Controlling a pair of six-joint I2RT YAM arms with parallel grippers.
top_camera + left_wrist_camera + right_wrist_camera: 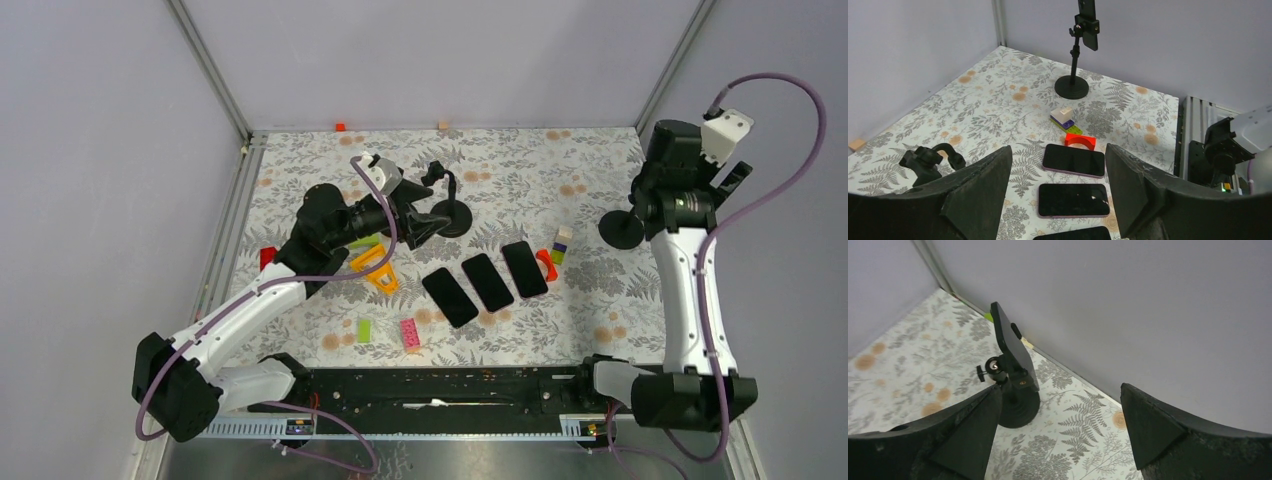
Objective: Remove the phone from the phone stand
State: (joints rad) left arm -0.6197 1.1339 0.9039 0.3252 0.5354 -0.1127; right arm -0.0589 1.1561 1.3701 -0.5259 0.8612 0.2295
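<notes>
Right wrist view: my right hand [1058,390], raised high and angled down, gapes wide open, apart from the phone [1012,342], which stands clamped in the phone stand [1023,410] by the right wall. My left hand [1058,150], open too, hovers high beside another stand [930,162].

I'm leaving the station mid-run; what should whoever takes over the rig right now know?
Left gripper: jaws open, empty, beside the empty phone stand.
Right gripper: jaws open, empty, near the loaded phone stand on the table's right side.
Phone: clamped in that stand, untouched.
Three phones lie flat mid-table.
Done: approach only.
Left: close the right jaws on the phone, lift it out of the clamp.
</notes>
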